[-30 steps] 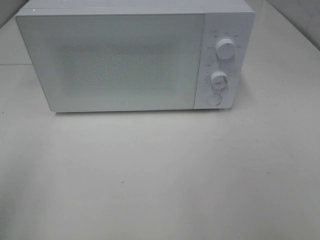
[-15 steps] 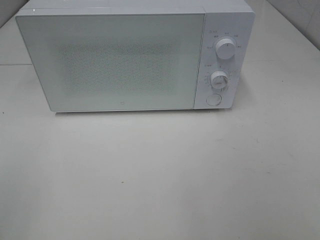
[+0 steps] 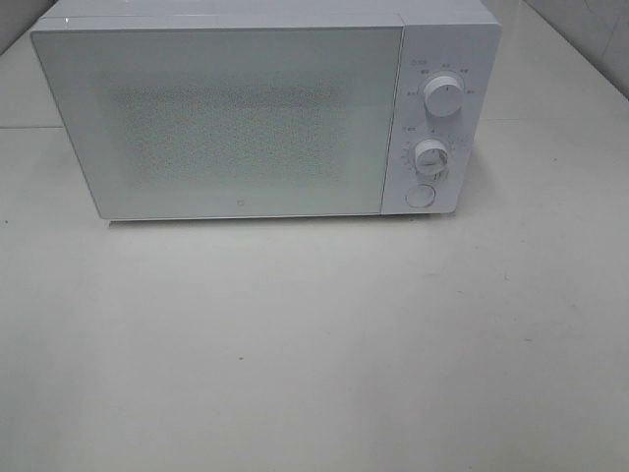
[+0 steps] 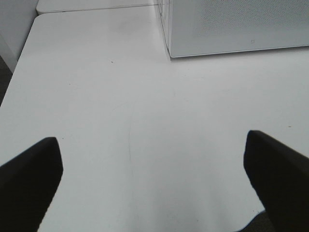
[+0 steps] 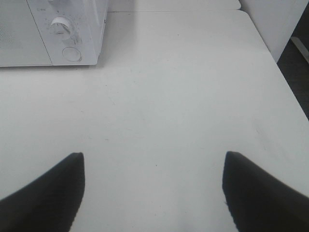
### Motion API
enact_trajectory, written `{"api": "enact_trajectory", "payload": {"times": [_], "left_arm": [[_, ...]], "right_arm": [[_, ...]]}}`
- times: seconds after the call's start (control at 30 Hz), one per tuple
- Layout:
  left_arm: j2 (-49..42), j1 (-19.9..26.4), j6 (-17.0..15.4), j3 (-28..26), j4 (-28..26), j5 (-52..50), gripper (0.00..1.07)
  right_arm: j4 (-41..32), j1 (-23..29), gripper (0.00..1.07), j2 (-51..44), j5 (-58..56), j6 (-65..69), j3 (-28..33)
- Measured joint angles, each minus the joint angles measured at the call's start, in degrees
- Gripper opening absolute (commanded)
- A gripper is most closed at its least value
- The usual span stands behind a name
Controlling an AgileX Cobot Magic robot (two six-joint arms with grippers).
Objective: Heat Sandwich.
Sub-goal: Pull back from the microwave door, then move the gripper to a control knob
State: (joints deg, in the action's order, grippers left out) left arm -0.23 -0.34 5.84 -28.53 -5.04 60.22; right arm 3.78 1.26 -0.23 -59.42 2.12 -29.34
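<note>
Nearest me, the left fingers (image 4: pixel 29 183) and right fingers (image 5: pixel 43 198) stand spread wide, holding nothing, over the bench (image 3: pixel 314 344). Beyond sits one microwave (image 3: pixel 447 44), its door (image 3: pixel 216 118) shut, with two dials (image 3: pixel 443 97) and one button (image 3: pixel 420 196). No sandwich shows anywhere, so I can't tell whether it is inside; I'd judge the heating is not yet started.

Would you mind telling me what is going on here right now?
Nothing is being handled yet. The white microwave sits on the table with its door shut. The left gripper and the right gripper both hang open and empty over the table in front of it. No sandwich is in view.
</note>
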Motion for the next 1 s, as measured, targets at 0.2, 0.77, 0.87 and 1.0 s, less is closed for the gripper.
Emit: {"api": "enact_trajectory", "payload": {"times": [0.2,0.77,0.87,1.0], "left_arm": [[0.0,0.0,0.0,0.0,0.0,0.0,0.98],[0.0,0.0,0.1,0.0,0.0,0.0,0.98],[0.0,0.0,0.1,0.0,0.0,0.0,0.98],[0.0,0.0,0.1,0.0,0.0,0.0,0.98]], "right_arm": [[0.0,0.0,0.76,0.0,0.0,0.0,0.0],[0.0,0.0,0.76,0.0,0.0,0.0,0.0],[0.0,0.0,0.76,0.0,0.0,0.0,0.0],[0.0,0.0,0.76,0.0,0.0,0.0,0.0]]}}
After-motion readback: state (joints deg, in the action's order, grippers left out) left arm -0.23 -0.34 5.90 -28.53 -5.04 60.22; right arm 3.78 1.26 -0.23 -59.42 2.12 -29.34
